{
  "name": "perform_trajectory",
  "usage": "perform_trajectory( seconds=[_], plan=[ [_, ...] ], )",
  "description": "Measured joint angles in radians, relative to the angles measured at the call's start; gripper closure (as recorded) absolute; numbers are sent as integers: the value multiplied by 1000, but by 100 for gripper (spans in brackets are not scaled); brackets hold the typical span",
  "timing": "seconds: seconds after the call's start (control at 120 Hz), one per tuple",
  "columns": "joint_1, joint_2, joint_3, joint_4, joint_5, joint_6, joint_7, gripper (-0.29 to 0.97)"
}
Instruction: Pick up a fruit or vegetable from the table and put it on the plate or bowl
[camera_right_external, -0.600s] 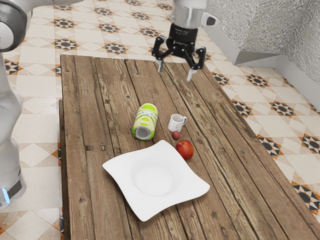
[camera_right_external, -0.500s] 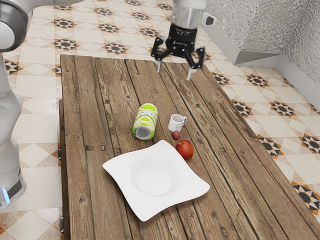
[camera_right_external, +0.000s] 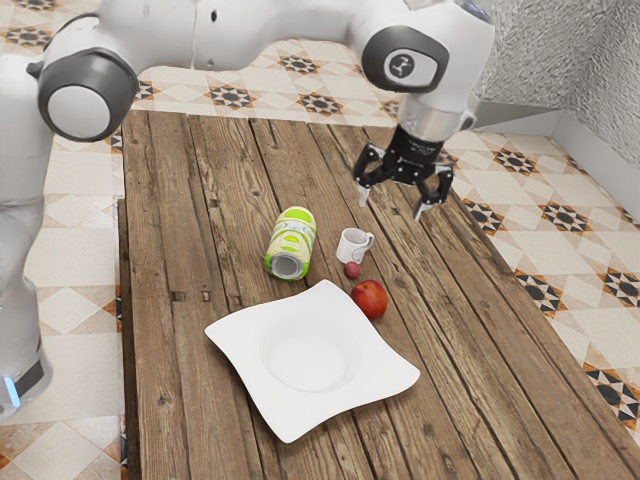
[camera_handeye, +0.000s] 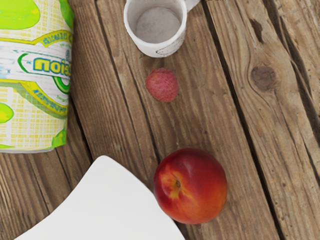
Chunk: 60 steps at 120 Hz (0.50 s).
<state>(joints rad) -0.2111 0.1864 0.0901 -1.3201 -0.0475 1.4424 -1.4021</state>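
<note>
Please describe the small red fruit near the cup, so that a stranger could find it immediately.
Start at the white wavy plate on the wooden table. Beside its corner lies a red peach, beyond it a small white cup; the lychee sits between them. It is much smaller than the peach, dull pink and bumpy.

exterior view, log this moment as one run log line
phase: approach | fingers: open, empty, in the air above table | nectarine: on table at plate corner, untouched | plate: empty

Hand (camera_right_external: 390, 208) now nearer the cup (camera_right_external: 351, 243)
</note>
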Motion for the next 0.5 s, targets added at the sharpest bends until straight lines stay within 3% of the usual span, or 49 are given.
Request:
perform_trajectory(
  seconds=[0.167,0.383,0.5],
  plan=[
    [16,31,-18,-121,36,160,87,0],
    [40,63,-17,-143,41,281,171,0],
    [22,-24,-19,-287,35,347,200,0]
  ],
)
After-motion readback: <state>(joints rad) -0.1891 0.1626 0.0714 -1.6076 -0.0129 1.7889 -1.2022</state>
